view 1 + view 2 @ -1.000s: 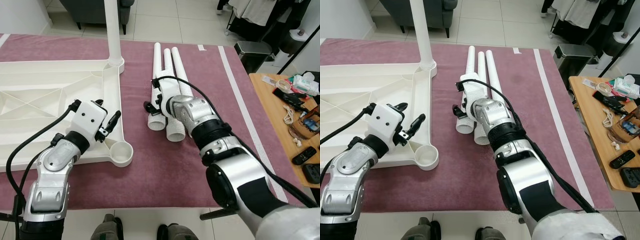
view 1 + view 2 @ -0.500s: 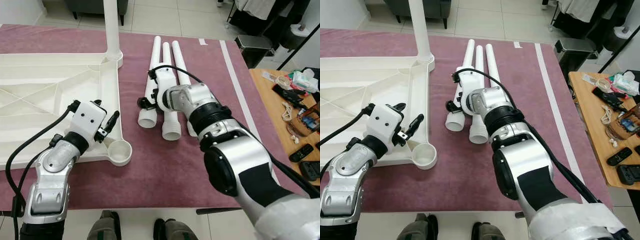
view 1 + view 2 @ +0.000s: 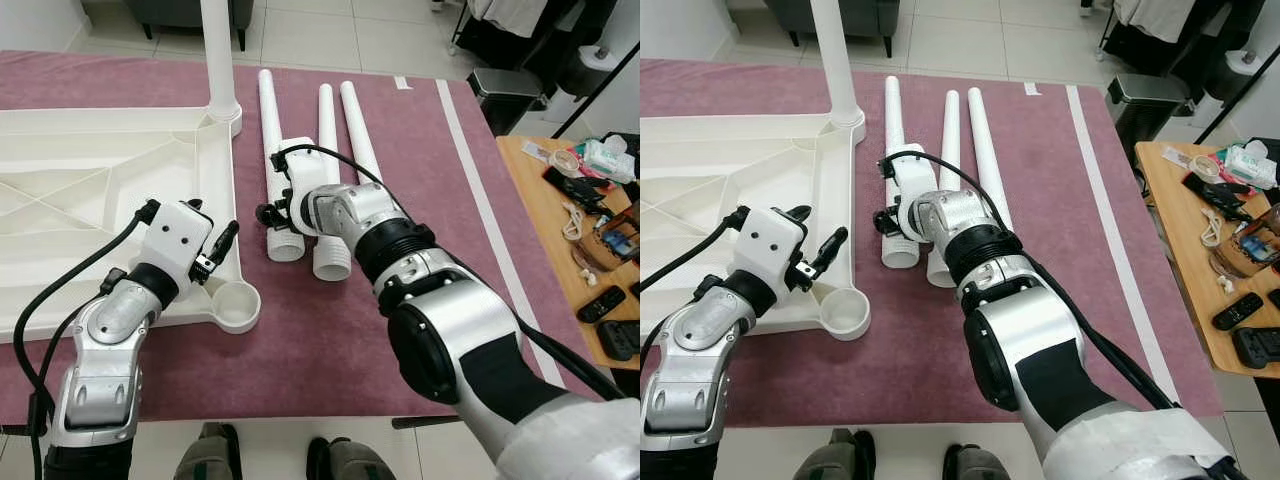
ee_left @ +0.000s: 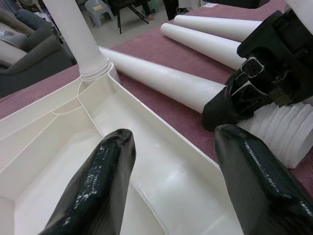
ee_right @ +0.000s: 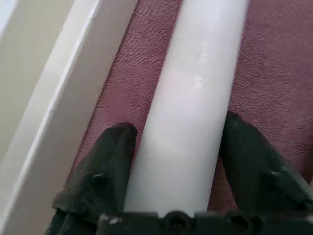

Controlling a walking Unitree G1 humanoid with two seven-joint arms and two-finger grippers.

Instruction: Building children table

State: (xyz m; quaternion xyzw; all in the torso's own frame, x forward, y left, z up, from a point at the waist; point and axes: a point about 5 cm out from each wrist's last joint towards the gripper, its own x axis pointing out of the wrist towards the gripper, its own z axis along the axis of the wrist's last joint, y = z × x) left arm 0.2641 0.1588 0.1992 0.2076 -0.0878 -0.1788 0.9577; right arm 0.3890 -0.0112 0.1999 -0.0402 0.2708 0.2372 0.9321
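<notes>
We see a white table leg [image 3: 272, 165] lying on the purple rug [image 3: 330, 340], beside the upturned tabletop [image 3: 100, 200]. Our right gripper [image 5: 173, 161] straddles it, fingers against its sides. Our left gripper [image 4: 171, 181] hovers spread over the tabletop's corner.

My silver arms end in black fingers [image 4: 98, 191]. The table legs [image 3: 272, 150] and the upturned tabletop [image 3: 100, 190] are plain white, lying on a dusty-purple rug [image 3: 330, 340] with a pale stripe.

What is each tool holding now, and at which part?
Right tool: the leftmost white table leg, near its threaded end. Left tool: nothing, open above the tabletop.
</notes>
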